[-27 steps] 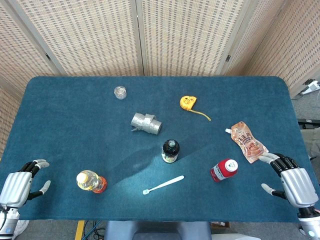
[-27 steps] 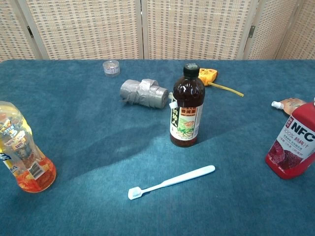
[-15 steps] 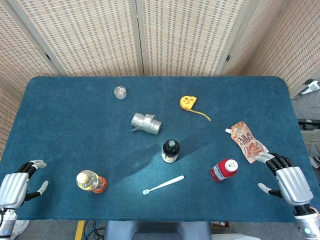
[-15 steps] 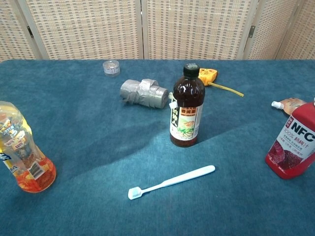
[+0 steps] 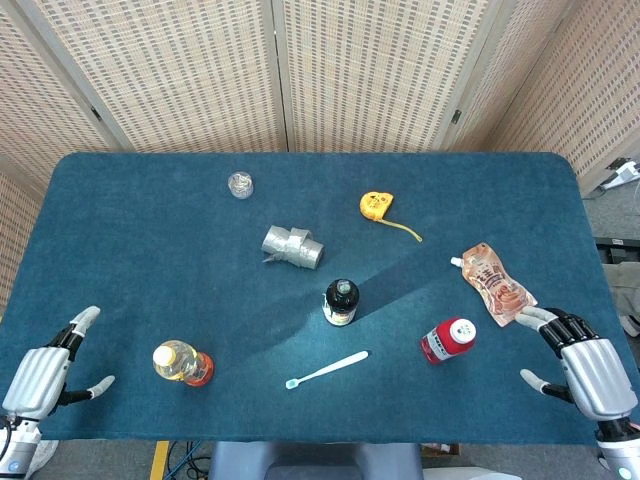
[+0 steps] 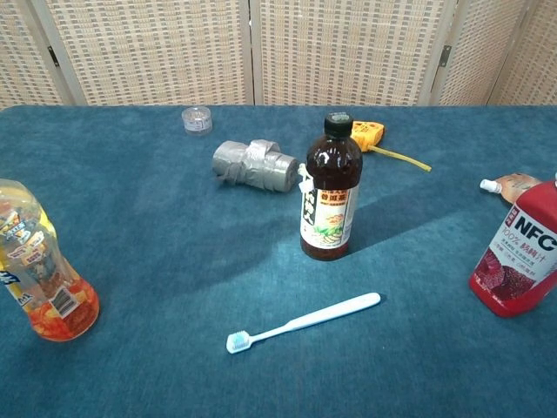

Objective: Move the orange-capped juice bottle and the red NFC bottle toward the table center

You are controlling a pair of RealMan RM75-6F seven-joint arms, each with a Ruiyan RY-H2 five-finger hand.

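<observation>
The orange juice bottle [image 5: 181, 363] stands upright near the table's front left; in the chest view the juice bottle [image 6: 39, 268] is at the left edge with its top cut off. The red NFC bottle [image 5: 447, 341] with a white cap stands front right, and the NFC bottle [image 6: 518, 259] shows at the chest view's right edge. My left hand [image 5: 42, 370] hovers at the front left corner, fingers spread, well left of the juice bottle. My right hand [image 5: 583, 364] sits at the front right corner, empty, right of the NFC bottle. Neither hand shows in the chest view.
A dark brown bottle [image 5: 340, 302] stands mid-table with a white toothbrush [image 5: 327, 370] in front of it. Behind lie a grey tape-wrapped bundle [image 5: 292, 246], a yellow tape measure [image 5: 376, 205], a small clear cap [image 5: 239, 184] and a drink pouch [image 5: 496, 284] at the right.
My left hand's fingers have spread open and it shifted slightly. The right hand has barely moved. Bottles stay in place.
</observation>
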